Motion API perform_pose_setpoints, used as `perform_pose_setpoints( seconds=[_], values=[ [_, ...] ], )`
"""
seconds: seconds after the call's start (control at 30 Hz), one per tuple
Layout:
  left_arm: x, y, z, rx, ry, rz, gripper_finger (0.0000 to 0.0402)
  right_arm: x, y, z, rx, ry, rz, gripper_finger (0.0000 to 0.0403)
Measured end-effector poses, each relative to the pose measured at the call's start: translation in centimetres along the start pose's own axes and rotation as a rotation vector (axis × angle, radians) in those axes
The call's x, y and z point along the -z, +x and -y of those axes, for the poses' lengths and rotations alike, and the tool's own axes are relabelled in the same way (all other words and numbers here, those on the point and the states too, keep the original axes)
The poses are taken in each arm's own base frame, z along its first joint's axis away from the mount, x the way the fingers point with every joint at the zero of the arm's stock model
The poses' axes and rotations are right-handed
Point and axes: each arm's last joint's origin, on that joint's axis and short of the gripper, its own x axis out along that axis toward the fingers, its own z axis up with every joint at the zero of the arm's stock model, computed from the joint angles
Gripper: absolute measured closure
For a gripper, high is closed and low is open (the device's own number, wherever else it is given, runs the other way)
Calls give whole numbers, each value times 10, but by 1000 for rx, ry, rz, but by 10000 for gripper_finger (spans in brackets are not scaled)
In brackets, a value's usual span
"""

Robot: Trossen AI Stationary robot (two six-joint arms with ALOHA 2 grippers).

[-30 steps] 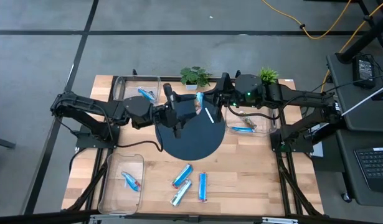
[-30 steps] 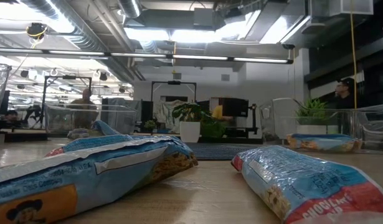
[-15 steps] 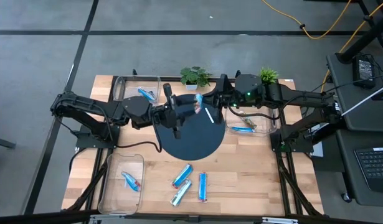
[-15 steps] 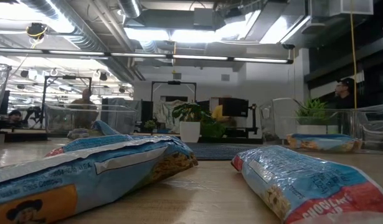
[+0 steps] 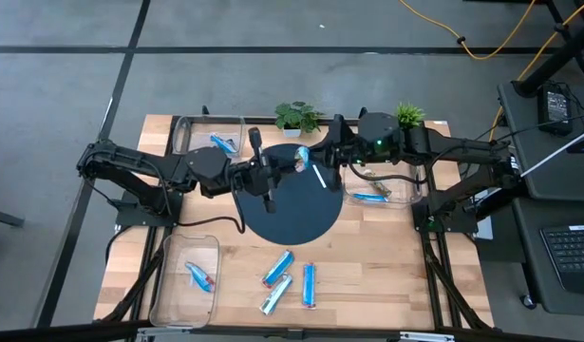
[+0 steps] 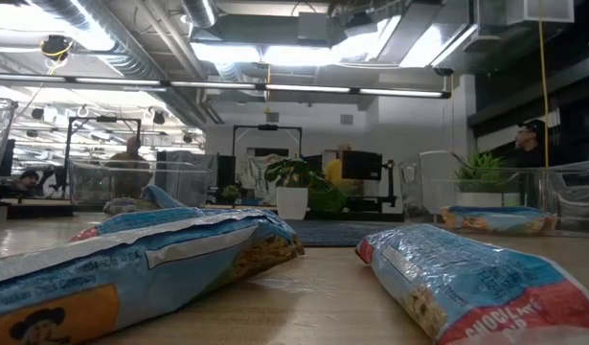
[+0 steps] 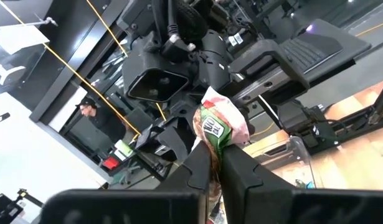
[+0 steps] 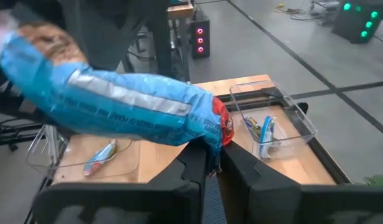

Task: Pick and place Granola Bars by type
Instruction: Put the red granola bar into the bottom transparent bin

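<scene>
Held bar: one blue-wrapped bar [image 5: 302, 158] hangs in the air over the back edge of the dark round mat [image 5: 292, 214], gripped at both ends, touching nothing below.
Left gripper: the left gripper [image 5: 290, 167] reaches in from the left side; seen from its wrist [image 7: 217, 158], its fingers are pinched tight on the bar's green-printed end [image 7: 219, 124].
Right gripper: the right gripper [image 5: 316, 158] comes in from the right; seen from its wrist [image 8: 215, 158], its fingers stand close together on the red-tipped end of the same bar [image 8: 129, 106].
Room between arms: the two grippers meet nearly tip to tip, with only the bar between them.
Mat: bare except for a thin white mark [image 5: 320, 176] just below the bar.
Front of table: three loose bars [image 5: 278, 268] lie together near the front edge of the wooden table [image 5: 367, 275], just clear of the mat's rim and apart from both arms.
Front-left bin: a clear bin [image 5: 163, 275] at the table's left edge holds one bar [image 5: 199, 276].
Back-left bin: two bars lie inside it, beside the left arm.
Right bin: two bars lie inside it, under the right arm.
Back edge: two small potted plants [image 5: 296, 116] stand there, close behind the grippers.
Table-level look: two loose bars [image 6: 131, 259] fill the foreground; the grippers do not show.
</scene>
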Motion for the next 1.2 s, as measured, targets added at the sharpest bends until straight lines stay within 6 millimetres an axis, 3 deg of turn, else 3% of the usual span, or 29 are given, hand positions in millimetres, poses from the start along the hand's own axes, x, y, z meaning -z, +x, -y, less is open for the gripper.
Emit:
perform_pose_setpoints(
  seconds=[0.2,0.43,0.57,0.87,1.03,1.2],
  values=[
    [-3,-1,-2,-20,-12,19,387,-5,-13,0,13,-66,30,326],
    [-6,-10,-8,-99,36,-29,393,-13,-53,5,122,-94,74,254],
    [-11,-23,-16,-169,46,-63,389,-11,-78,8,166,-58,50,233],
    [-29,-88,-17,-238,-4,-181,393,18,-103,8,264,-12,-222,236],
    [-33,-109,-18,-251,-73,-191,390,18,-104,2,293,-127,-211,247],
    [-39,-128,-17,-279,-34,-223,390,11,-103,-2,293,-247,-150,252]
  ],
)
